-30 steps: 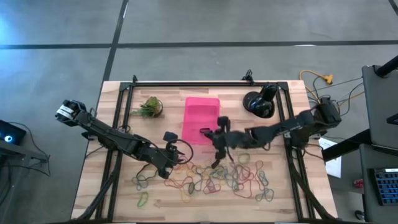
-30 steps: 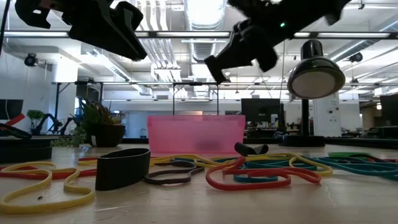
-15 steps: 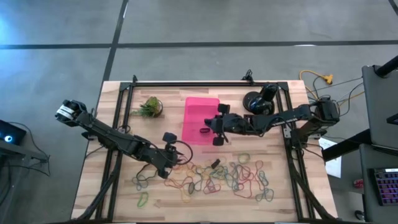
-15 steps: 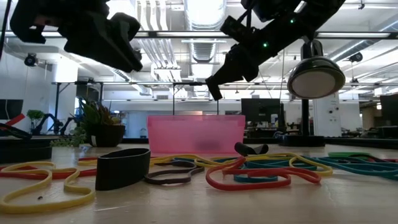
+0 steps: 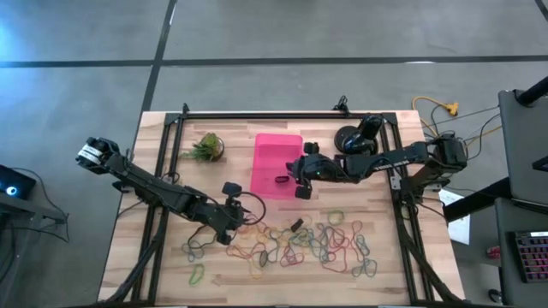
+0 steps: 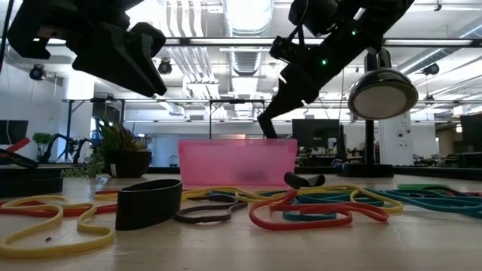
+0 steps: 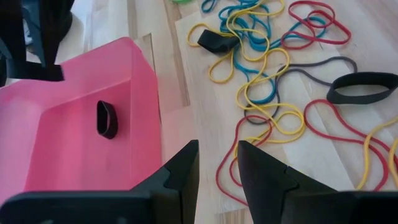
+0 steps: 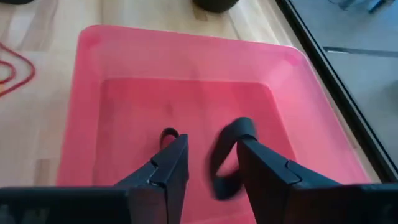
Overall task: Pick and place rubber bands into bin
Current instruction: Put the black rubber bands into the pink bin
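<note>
The rubber bands [image 5: 300, 244] lie in a loose many-coloured tangle [image 7: 267, 74] on the wood, near the table's front. The pink bin [image 5: 274, 150] stands behind them, with a black band [image 7: 107, 118] lying on its floor. My right gripper [image 5: 296, 178] is open above the bin's right part [image 8: 124, 74]. A second black band [image 8: 227, 155] shows blurred between its fingers. My left gripper [image 5: 240, 214] hangs open above the pile's left end, nothing between its fingers [image 7: 219, 162]. My right gripper stands open, slanting down over the bin's floor. The blurred black band's upper end [image 8: 239, 127] lies close beside one fingertip [image 8: 252, 146]. I cannot tell whether the band touches that finger.
A small green plant [image 5: 205, 147] stands left of the bin. A round black object on a stem [image 5: 355, 141] stands to its right. Black frame rails [image 5: 282, 114] run along the table's far edge and down both sides. A wide black band [image 6: 148, 202] stands on edge near the front.
My right gripper has swung from above the pile of bands toward the table's far edge, to the bin's right side. It has rolled about its own line on the way. My left gripper has sunk a little.
</note>
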